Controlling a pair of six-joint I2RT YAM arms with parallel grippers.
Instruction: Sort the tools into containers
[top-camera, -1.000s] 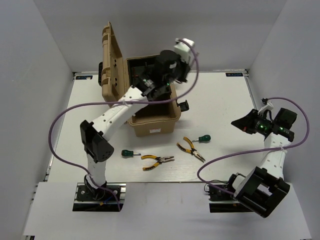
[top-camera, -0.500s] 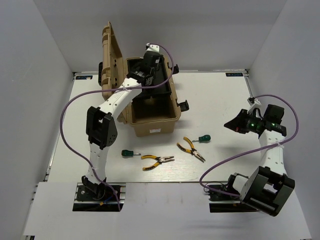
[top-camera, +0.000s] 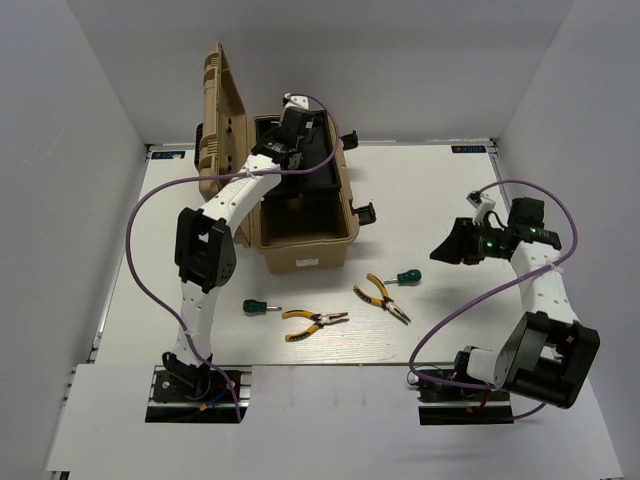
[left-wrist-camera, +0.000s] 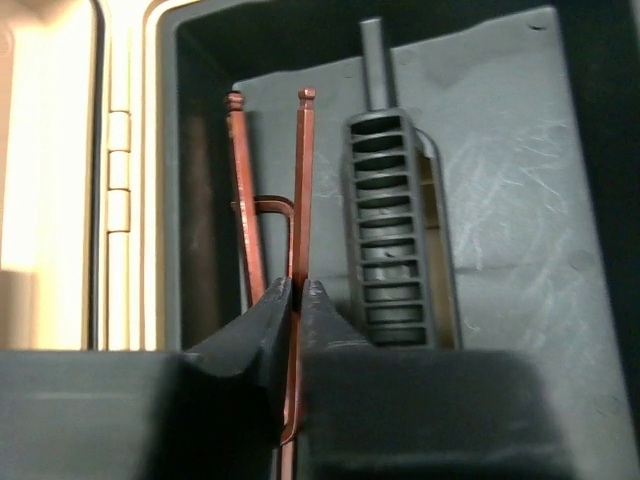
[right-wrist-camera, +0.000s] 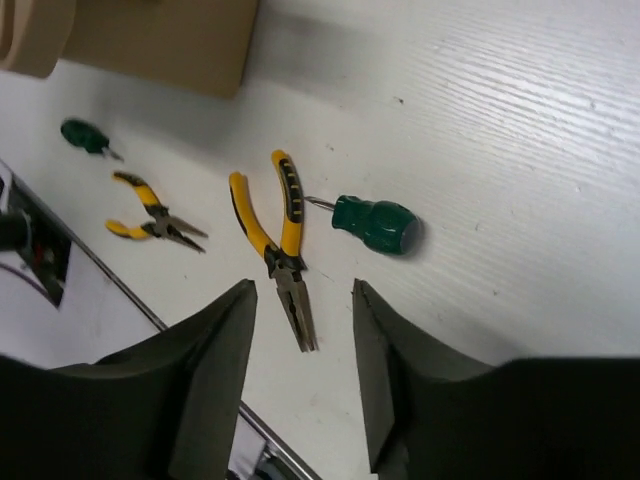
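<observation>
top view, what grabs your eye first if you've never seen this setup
The open tan toolbox at mid-table, lid upright, with the left gripper down in its black tray, shut on a thin hex key. In front lie two yellow pliers and two green screwdrivers; the right gripper hangs open at the right.

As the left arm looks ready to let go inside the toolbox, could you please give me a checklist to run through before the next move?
1. Left gripper shut on hex key: ok.
2. Held key over the black tray, beside a second hex key: ok.
3. Held key resting on the tray floor: cannot tell.
4. Toolbox lid open: ok.
5. Right gripper open and empty above the table: ok.
6. Pliers clear of green screwdriver: cannot tell; the tip sits right at one handle.
</observation>
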